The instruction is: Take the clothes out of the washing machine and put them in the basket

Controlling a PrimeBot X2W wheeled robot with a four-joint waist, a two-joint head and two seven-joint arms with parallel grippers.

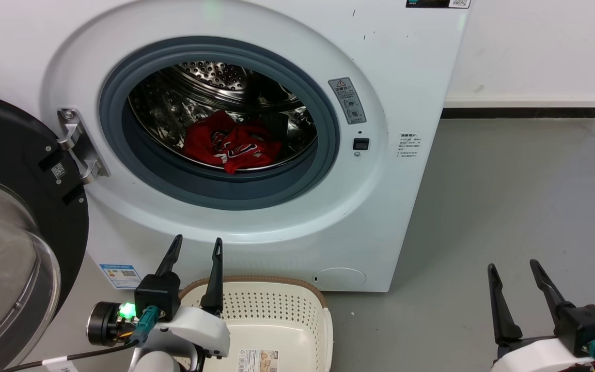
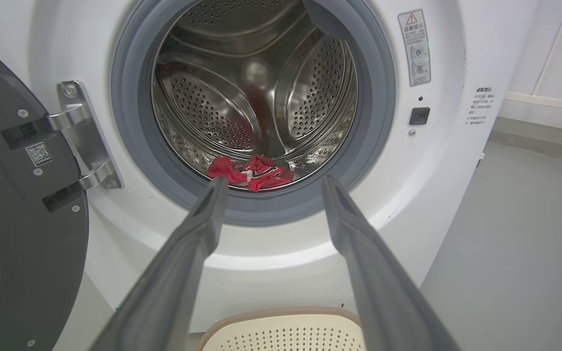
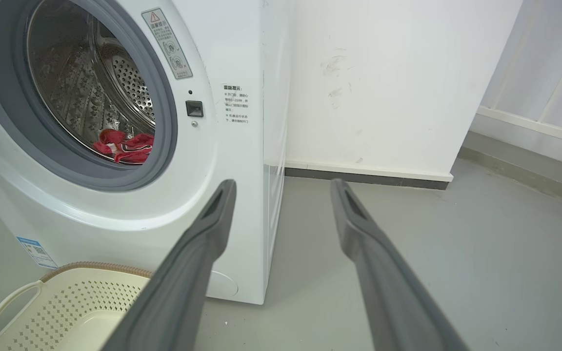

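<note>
The red clothes (image 1: 230,142) lie bunched at the bottom of the steel drum of the white washing machine (image 1: 380,206), whose door (image 1: 13,227) hangs open to the left. The same clothes (image 2: 251,173) show past my left fingertips, and the clothes (image 3: 125,146) show again in the right wrist view. The cream basket (image 1: 277,320) stands on the floor in front of the machine, holding no garment. My left gripper (image 1: 197,245) is open above the basket's far left corner, below the porthole. My right gripper (image 1: 514,268) is open over the floor to the right.
Grey floor (image 1: 509,196) spreads to the right of the machine up to a white wall with a dark skirting (image 1: 525,111). The open door juts out on the left, close beside my left arm. The basket (image 3: 66,302) sits against the machine's base.
</note>
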